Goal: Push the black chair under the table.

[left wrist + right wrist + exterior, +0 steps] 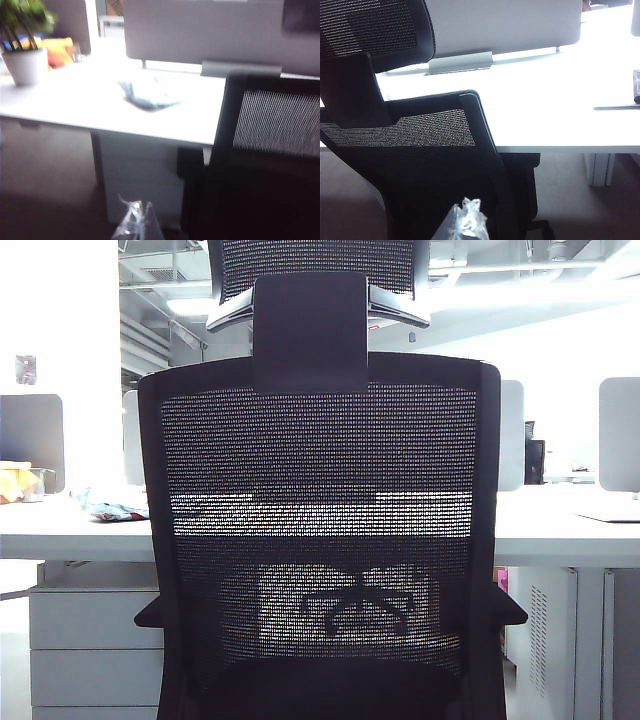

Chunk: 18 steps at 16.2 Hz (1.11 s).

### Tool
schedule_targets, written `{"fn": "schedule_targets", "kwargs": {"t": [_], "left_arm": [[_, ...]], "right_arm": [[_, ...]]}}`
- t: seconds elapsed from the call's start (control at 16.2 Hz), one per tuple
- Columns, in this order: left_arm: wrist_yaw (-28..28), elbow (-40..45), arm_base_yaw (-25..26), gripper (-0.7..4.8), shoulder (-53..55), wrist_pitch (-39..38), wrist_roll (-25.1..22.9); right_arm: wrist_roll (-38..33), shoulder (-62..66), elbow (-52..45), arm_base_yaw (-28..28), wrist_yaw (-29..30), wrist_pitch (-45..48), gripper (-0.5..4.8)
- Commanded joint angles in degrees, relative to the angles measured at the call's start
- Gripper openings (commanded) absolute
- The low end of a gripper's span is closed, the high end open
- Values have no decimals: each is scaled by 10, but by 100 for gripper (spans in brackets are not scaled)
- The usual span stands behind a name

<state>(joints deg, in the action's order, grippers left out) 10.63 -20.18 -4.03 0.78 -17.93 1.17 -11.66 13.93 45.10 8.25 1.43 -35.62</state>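
Black mesh fills the near view: the black chair (320,540) stands facing the table (560,530), armrests at its edge; left gripper (134,225) and right gripper (465,222) hover behind it, both shut and empty.

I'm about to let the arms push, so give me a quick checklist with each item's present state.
1. Black chair faces the table, back toward the exterior camera: ok.
2. Chair pushed under the table: not ok, its back stands short of the edge.
3. Left tool on the chair: not ok, it is beside the back, apart.
4. Right tool touching the back: cannot tell.
5. Tool openings: both shut, holding nothing.
6. Knee space free: ok, the floor under the table looks clear.
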Motion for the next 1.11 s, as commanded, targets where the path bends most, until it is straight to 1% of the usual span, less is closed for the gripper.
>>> {"fn": "schedule_targets", "kwargs": {"t": [0.06,0.18,0.37,0.62,0.8,0.99,1.11], "left_arm": [[-12,76,3,-5,0,72,45],[-29,111,3,-5,0,82,59],[-33,149,3,-5,-5,85,64],[-55,164,8,-5,-5,84,66],[-59,167,21,-5,-5,84,66],[-60,175,21,-5,-5,86,66],[-80,185,21,-5,-5,91,66]], "right_arm": [[1,0,2,1,-2,7,-1],[1,0,2,1,-2,7,-1],[1,0,2,1,-2,7,-1],[1,0,2,1,-2,7,-1],[1,0,2,1,-2,7,-1],[1,0,2,1,-2,7,-1],[1,0,2,1,-2,7,-1]]}}
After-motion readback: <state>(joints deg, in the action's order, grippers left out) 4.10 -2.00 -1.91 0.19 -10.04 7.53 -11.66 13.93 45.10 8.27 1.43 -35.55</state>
